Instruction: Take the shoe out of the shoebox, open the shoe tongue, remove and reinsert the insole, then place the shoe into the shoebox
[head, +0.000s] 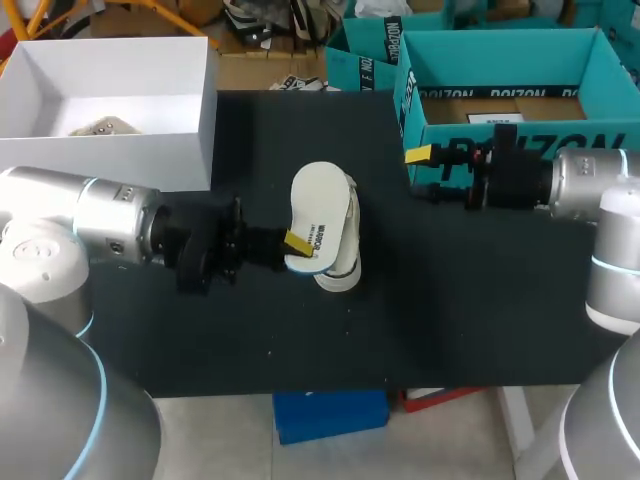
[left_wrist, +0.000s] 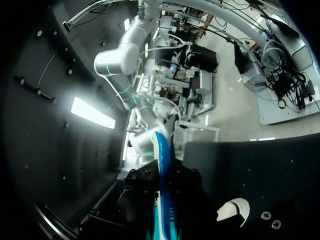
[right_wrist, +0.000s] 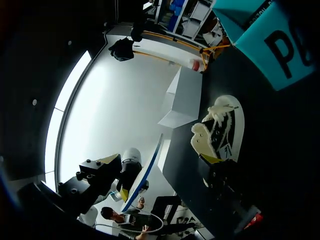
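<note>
You have the black table (head: 450, 300) under everything. It lies bare in a wide band along the robot's side and across the stretch between the two arms.

The teal box (head: 500, 45) sits open at the far right and the white box (head: 180, 130) sits open at the far left. Each stands near a far corner of the table.

Your shoe (head: 322, 205) is out of both boxes, near the table's middle and well apart from every edge. It stands upright on its sole. Its long axis runs from the robot's side toward the far edge, leaning a little right at the near end. The pale loose insole is held above the shoe. In the right wrist view, the dark laced upper faces the right arm. You cannot tell for sure which end is the toe.

The left gripper (head: 297, 245) comes in from the left and is clenched on the insole's near end, with one yellow tip lying on it.

The right gripper (head: 418, 172) hangs in front of the teal box's front wall near its left corner. It is well apart from the shoe, its fingers spread wide and holding nothing.
</note>
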